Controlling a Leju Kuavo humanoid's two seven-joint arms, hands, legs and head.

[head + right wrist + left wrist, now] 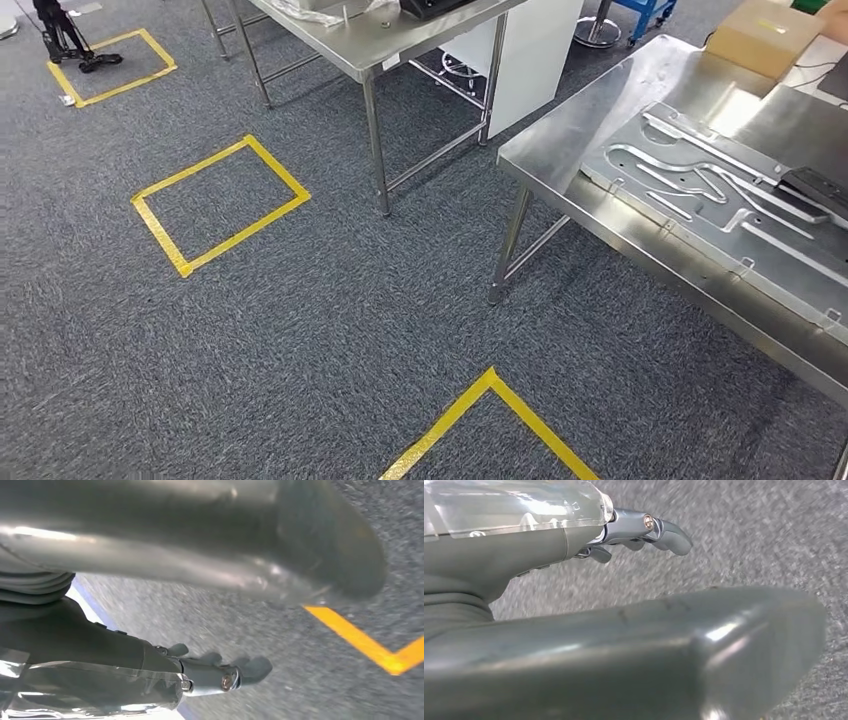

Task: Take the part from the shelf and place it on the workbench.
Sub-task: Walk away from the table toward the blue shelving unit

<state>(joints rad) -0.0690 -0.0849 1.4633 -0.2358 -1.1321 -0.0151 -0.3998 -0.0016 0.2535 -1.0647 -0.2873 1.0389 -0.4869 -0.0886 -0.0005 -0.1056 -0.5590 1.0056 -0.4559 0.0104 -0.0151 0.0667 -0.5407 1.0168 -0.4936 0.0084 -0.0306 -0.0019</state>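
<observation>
The part and its shelf cannot be identified in any view. The bench [600, 140] stands ahead and to the right in the head view, carrying a large grooved metal plate [720, 200] lying flat, its long axis along the bench edge, a dark object [815, 185] resting on its far end. A cardboard box [765, 35] sits beyond; contents hidden. Left hand [624, 535] hangs over carpet [330, 330], fingers loosely extended, holding nothing. Right hand [215, 672] likewise, empty, near yellow floor tape [365, 642]. Judgement: the right arm is nearer the bench.
</observation>
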